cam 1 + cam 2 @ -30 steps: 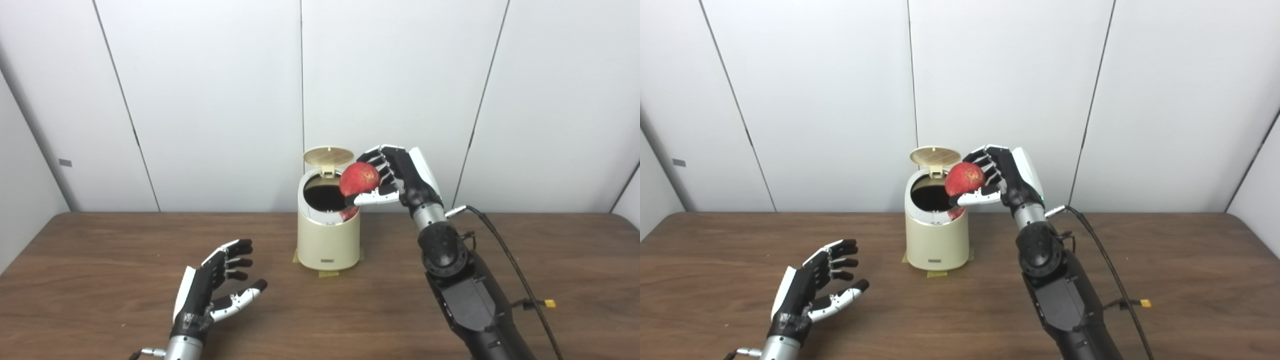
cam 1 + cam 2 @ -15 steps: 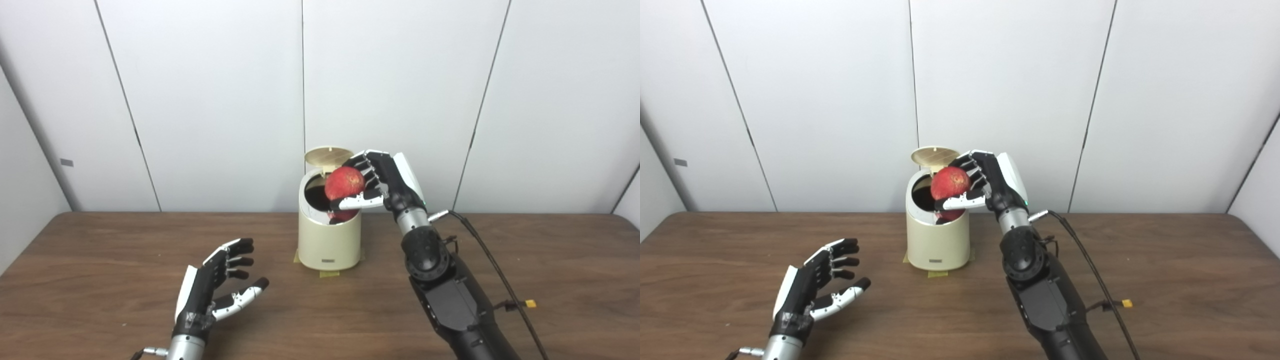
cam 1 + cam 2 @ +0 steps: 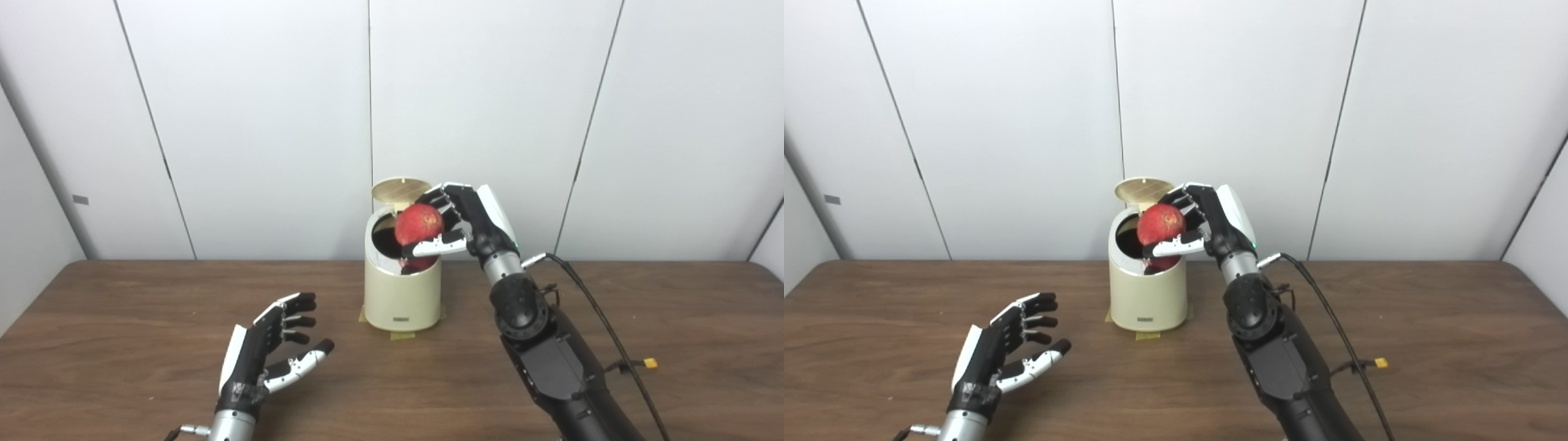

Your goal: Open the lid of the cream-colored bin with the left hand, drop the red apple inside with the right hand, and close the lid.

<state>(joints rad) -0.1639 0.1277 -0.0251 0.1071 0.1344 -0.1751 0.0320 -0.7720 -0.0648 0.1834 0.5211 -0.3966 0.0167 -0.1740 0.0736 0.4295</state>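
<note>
1. Red apple [image 3: 419, 223] sits clamped between the curled fingers [image 3: 442, 199] and white thumb of the right hand [image 3: 468, 220], held directly above the dark mouth of the cream-colored bin [image 3: 401, 294], its underside near the rim.
2. Release looks to be the step in hand: the opening lies straight below the fruit, so parting the fingers should let it fall inside; the apple looks only a little narrower than the mouth, and an off-centre drop could catch the rim.
3. Round lid [image 3: 402, 191] stands tipped up at the far side of the bin, just left of the right hand's fingertips, not yet closed.
4. Left hand [image 3: 263, 355] hovers low over the wooden table [image 3: 122, 318], near and to the left of the bin, fingers spread and holding nothing, well apart from the lid.
5. Tape patch [image 3: 401, 334] shows under the bin's near base.
</note>
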